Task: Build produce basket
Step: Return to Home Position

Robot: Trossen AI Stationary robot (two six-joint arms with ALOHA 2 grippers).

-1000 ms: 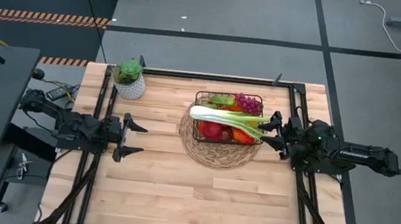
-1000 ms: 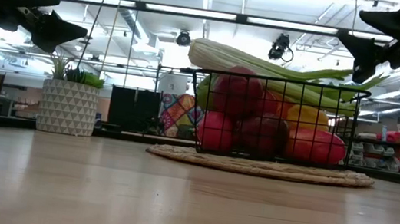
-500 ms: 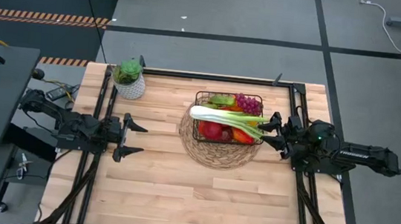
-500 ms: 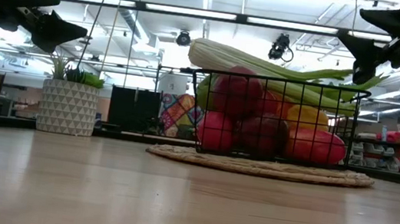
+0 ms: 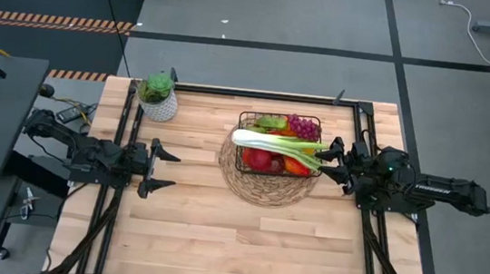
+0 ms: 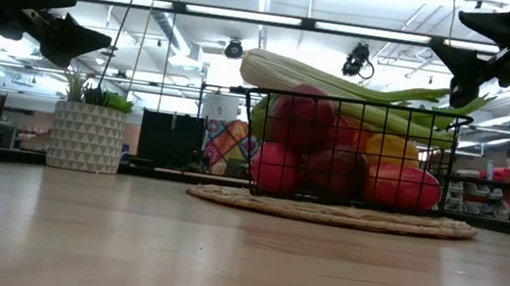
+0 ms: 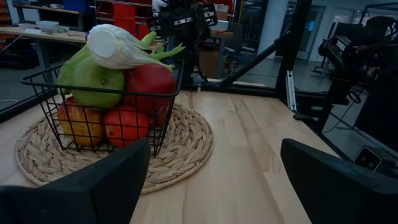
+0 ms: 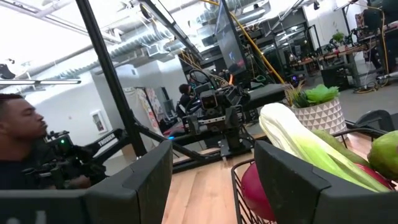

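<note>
Basket just beside spread right jaws

Potted green plant in a white patterned pot near a corner of the wooden table; round woven straw mat at mid-table.

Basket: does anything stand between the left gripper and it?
Nothing visible. Only bare tabletop lies between the open left gripper and the basket on its woven mat; the potted plant stands aside.
</note>
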